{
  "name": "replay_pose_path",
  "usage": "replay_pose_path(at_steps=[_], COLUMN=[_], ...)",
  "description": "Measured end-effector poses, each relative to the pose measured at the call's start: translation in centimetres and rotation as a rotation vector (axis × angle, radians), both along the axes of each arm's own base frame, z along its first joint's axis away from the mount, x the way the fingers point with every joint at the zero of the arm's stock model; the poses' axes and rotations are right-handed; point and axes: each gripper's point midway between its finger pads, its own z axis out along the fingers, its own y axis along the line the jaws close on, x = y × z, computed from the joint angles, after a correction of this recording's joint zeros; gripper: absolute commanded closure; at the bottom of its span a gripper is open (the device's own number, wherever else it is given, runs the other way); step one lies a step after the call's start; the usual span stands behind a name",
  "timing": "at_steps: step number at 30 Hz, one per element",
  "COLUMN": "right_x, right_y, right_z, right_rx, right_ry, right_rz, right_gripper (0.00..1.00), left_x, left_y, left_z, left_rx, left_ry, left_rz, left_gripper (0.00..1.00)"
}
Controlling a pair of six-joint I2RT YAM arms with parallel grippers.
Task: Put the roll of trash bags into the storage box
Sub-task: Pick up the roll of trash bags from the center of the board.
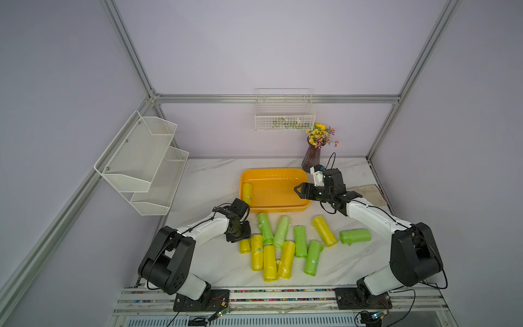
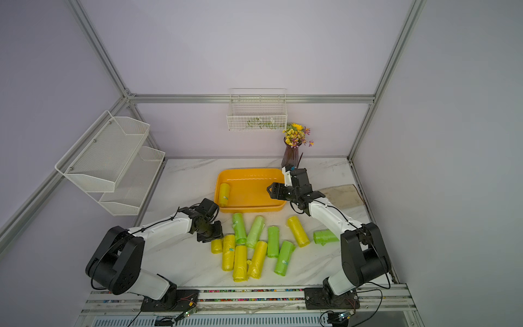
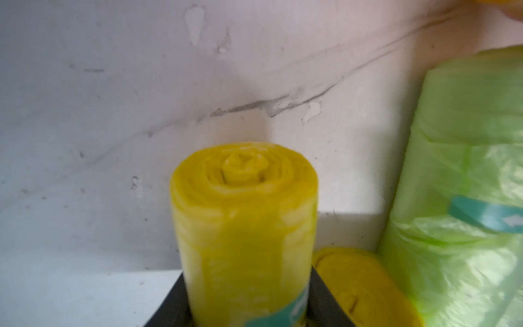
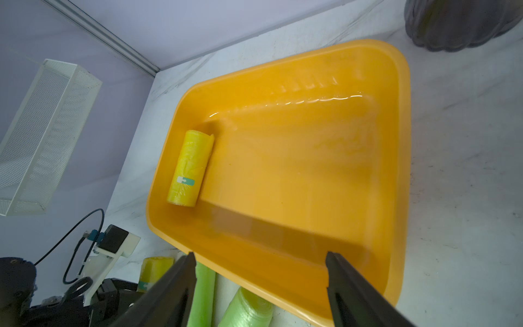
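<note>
1. Where the left claw (image 3: 247, 273) reaches down at the near end of the pile, its two black jaws press on both sides of a yellow roll of trash bags (image 3: 243, 215). It is clamped on the roll, whose coiled end sticks forward out of the claw. Whether the roll rests on the table or hangs off it cannot be told.
2. Just beside this claw lies a second yellow roll (image 3: 359, 283), and past it a pale green roll (image 3: 467, 198) with a teal label.
3. Beyond the left claw, toward the back wall, sits the storage box (image 1: 273, 170), apart from the held roll. A boxed yellow roll (image 1: 247, 194) lies inside along the end wall nearest the left claw.
4. The right claw (image 4: 260, 254) hangs over the box's opposite near corner, its jaws spread apart with nothing between them.
5. Between the two claws, in front of the box, the loose rolls (image 1: 300, 242), yellow and green, lie scattered on the marble table (image 1: 209, 181).
6. Behind the right claw stands a dark vase (image 1: 310, 160) of flowers. A wire basket (image 1: 284, 116) hangs on the back wall, and a mesh shelf (image 1: 141, 164) on the wall beyond the left claw.
</note>
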Motion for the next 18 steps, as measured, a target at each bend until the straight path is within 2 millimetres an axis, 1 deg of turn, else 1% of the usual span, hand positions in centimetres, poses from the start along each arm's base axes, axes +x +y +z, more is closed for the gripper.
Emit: replay_pose_path(at_steps=[3, 6, 12, 15, 18], right_x=[-0.1, -0.3, -0.9, -1.1, -1.2], right_y=[-0.2, -0.4, -0.7, -0.8, -1.0], right_z=[0.0, -0.7, -1.8, -1.6, -1.1], right_rx=[0.002, 0.000, -0.004, -0.002, 0.006], right_ry=[0.001, 0.018, 0.045, 0.043, 0.030], right_rz=[-0.006, -0.010, -0.016, -0.018, -0.021], right_gripper=[0.23, 0.23, 0.23, 0.23, 0.23], left_x=[0.0, 0.0, 0.1, 0.1, 0.7], left_y=[0.0, 0.0, 0.2, 0.5, 0.4], left_z=[0.0, 0.0, 0.1, 0.5, 1.8], left_rx=[0.001, 0.002, 0.013, 0.030, 0.043], left_ry=[-0.002, -0.003, -0.011, -0.010, -0.024], left_rz=[-0.001, -0.001, 0.000, -0.006, -0.027], left_gripper=[0.66, 0.70, 0.75, 0.77, 0.77])
